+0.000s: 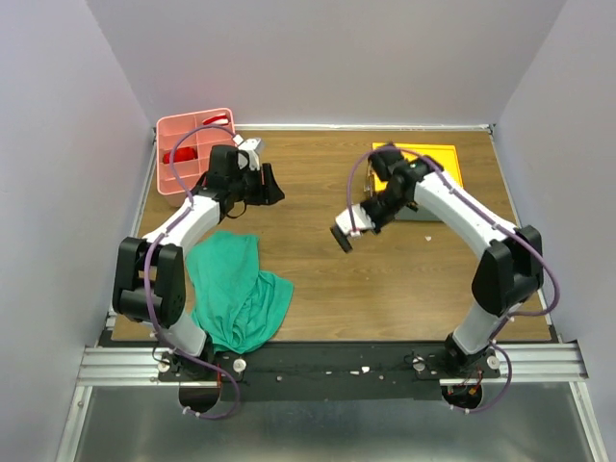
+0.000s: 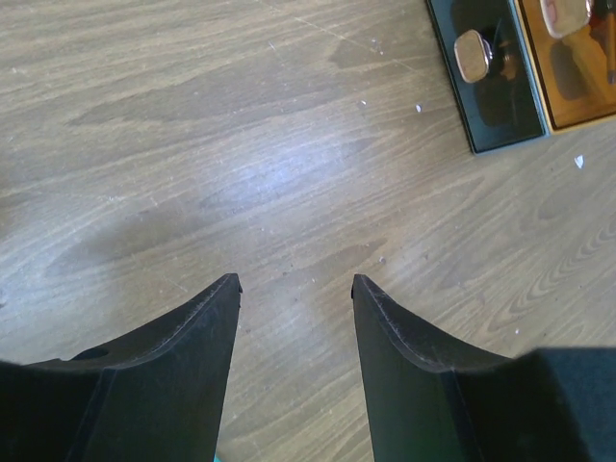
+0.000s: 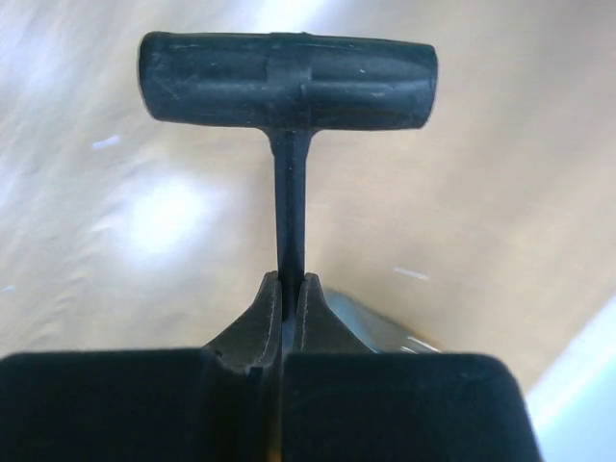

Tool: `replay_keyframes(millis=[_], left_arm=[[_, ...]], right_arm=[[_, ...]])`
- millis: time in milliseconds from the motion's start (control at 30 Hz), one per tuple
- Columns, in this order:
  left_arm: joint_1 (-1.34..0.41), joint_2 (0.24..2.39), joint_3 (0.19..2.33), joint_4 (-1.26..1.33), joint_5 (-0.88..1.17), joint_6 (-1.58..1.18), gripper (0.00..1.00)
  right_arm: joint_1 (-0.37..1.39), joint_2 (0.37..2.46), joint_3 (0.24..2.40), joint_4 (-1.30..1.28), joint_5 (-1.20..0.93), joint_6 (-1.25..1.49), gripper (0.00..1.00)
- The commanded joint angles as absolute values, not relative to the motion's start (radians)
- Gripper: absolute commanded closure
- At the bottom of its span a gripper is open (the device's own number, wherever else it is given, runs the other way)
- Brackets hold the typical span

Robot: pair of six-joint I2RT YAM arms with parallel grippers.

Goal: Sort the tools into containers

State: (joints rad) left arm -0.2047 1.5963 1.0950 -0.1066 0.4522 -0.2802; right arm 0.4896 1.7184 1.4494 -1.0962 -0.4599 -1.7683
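Note:
My right gripper [image 1: 360,224] is shut on the thin shaft of a black hammer [image 1: 342,239] and holds it above the middle of the table, left of the yellow-topped toolbox [image 1: 423,166]. In the right wrist view the gripper [image 3: 292,281] pinches the shaft and the hammer head [image 3: 289,82] lies crosswise ahead of the fingers. My left gripper [image 1: 272,186] is open and empty, just right of the pink compartment tray [image 1: 166,130], which holds red-handled pliers [image 1: 180,154]. In the left wrist view the gripper [image 2: 295,282] hangs over bare wood.
A crumpled green cloth [image 1: 236,289] lies at the front left beside the left arm. The toolbox corner [image 2: 496,106] shows at the upper right of the left wrist view. Grey walls enclose the table on three sides.

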Motion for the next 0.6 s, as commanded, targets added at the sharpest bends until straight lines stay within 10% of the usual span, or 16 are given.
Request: replay_keyframes(millis=[0,567], left_arm=[[-0.199,1.664,1.166,-0.095,0.475,-0.316,0.41],[-0.219,1.752,1.281,-0.143,0.479,-0.278,0.42]], right_arm=[[0.488,1.640,1.698,-1.218,-0.660,-1.430,0.99],[0.270,1.864,1.988,-1.138,-0.255,-1.192,0.99]])
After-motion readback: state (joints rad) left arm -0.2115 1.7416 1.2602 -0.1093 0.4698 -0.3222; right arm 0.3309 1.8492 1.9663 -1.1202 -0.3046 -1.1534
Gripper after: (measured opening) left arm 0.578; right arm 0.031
